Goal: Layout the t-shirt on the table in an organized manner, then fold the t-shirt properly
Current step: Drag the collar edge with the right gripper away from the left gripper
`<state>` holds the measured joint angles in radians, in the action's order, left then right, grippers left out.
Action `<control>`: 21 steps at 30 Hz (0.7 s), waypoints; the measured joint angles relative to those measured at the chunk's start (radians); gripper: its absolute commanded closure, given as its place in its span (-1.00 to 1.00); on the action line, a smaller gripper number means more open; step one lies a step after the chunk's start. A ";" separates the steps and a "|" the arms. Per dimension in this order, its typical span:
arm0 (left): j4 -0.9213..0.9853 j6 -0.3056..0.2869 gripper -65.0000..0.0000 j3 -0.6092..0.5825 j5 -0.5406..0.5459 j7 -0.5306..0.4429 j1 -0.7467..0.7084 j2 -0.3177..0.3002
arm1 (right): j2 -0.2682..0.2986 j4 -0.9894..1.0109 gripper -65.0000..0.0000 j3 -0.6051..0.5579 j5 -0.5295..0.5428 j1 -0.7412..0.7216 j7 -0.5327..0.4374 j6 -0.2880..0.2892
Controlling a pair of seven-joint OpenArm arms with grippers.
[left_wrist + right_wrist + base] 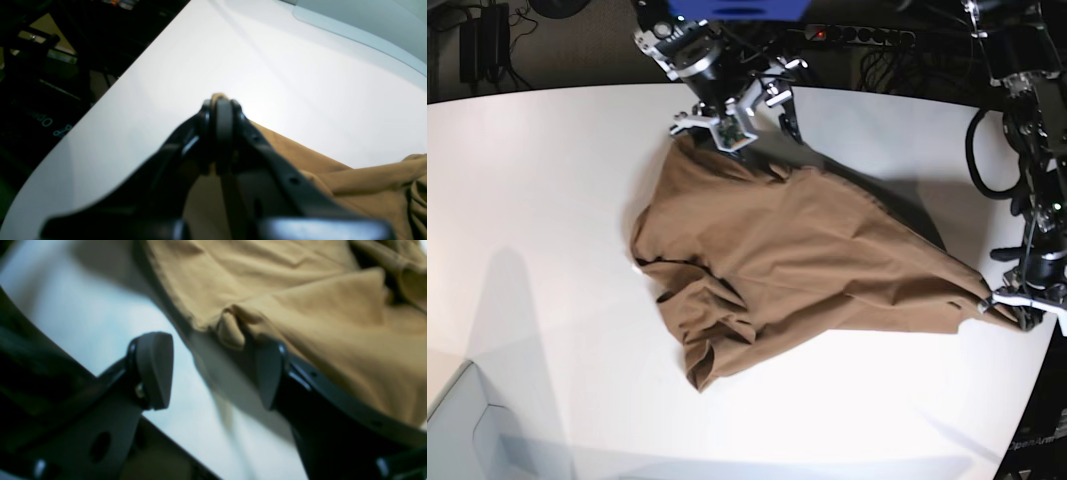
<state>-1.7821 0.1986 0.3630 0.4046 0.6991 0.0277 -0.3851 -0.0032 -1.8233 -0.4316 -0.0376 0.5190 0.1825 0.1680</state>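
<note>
The tan-brown t-shirt (797, 260) lies crumpled across the white table (547, 200), stretched to the right into a point. My left gripper (1012, 305) is shut on that right corner; in the left wrist view (223, 110) a bit of cloth pokes out past the closed tips and the shirt (367, 186) trails off to the right. My right gripper (712, 130) is at the shirt's far top corner. In the right wrist view it (213, 371) is open, and a fold of the shirt's edge (230, 330) hangs just past the fingertips, near the right finger (270, 373).
A pale grey box corner (467, 430) sits at the front left and shows in the left wrist view (367, 20). Cables and a power strip (857, 35) run behind the table. The table's edge (100, 106) passes near my left gripper.
</note>
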 measured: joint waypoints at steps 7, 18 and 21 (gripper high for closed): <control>0.000 0.000 1.00 -0.005 -0.003 0.001 -0.002 0.001 | 0.000 0.113 -0.22 0.130 0.108 0.063 -0.103 -0.006; 0.000 0.000 1.00 -0.006 0.000 0.000 -0.005 0.003 | -0.010 0.262 -0.22 0.223 0.166 -0.037 -0.137 -0.007; 0.000 0.000 1.00 -0.005 0.002 0.001 -0.019 0.003 | -0.011 0.285 -0.21 0.223 0.166 -0.078 -0.139 -0.007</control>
<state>-1.7821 0.1986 0.3584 0.4065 0.7002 0.0082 -0.3820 -0.0139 -1.5387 -0.2089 0.1284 0.4408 0.0437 0.1612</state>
